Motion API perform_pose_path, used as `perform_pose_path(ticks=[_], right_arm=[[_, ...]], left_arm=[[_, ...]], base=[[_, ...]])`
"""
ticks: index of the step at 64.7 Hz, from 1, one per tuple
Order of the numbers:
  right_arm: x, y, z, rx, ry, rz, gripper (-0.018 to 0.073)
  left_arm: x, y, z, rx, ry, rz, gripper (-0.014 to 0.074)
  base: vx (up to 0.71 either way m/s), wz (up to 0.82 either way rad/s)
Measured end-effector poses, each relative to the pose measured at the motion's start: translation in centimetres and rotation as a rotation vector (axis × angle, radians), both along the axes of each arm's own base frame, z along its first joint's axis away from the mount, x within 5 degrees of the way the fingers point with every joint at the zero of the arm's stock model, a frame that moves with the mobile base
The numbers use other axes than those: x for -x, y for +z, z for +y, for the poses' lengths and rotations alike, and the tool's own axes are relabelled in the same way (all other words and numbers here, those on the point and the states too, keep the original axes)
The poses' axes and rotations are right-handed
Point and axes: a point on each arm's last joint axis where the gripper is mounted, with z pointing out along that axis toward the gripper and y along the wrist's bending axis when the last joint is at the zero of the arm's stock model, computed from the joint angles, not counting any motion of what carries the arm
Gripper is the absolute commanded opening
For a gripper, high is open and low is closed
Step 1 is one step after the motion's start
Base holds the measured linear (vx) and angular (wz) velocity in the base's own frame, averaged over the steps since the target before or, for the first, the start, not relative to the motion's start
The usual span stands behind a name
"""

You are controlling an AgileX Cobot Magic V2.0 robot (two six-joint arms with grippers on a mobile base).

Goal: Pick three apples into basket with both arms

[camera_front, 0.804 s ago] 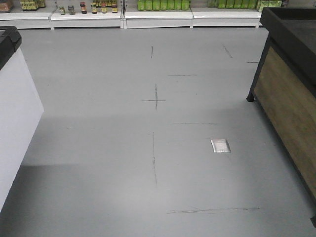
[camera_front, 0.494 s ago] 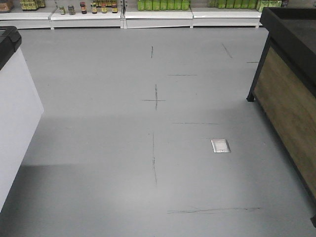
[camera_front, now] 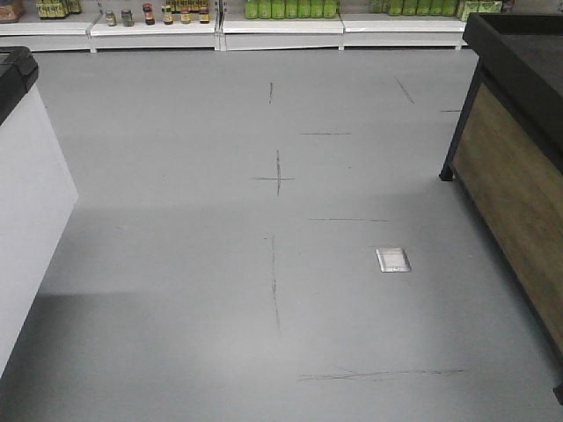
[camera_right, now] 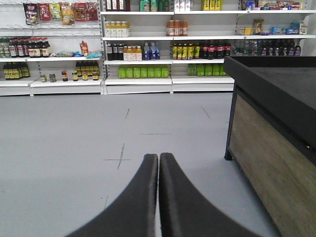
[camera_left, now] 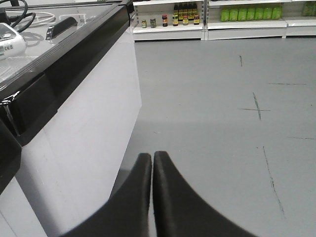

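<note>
No apples and no basket show in any view. My left gripper (camera_left: 152,155) is shut with nothing between its black fingers; it hangs above grey floor beside a white cabinet. My right gripper (camera_right: 158,157) is also shut and holds nothing, pointing across the floor toward the store shelves. Neither gripper nor arm appears in the front view.
A white cabinet with a black top (camera_front: 22,193) (camera_left: 74,98) stands on the left. A black-and-wood display stand (camera_front: 519,149) (camera_right: 276,128) stands on the right. Shelves of bottles (camera_front: 290,13) (camera_right: 148,54) line the far wall. A metal floor plate (camera_front: 392,259) lies in the grey floor.
Nothing has visibly changed.
</note>
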Motion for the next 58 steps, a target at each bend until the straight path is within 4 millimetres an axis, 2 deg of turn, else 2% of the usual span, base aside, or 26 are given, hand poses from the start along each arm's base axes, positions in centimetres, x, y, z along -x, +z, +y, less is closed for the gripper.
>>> perform_pose_path(ticks=[58], right_arm=[[0.00,0.00,0.00,0.000,0.000,0.000,-0.0008]], left_arm=[[0.00,0.00,0.00,0.000,0.000,0.000,-0.0007]], base=[[0.00,0.00]])
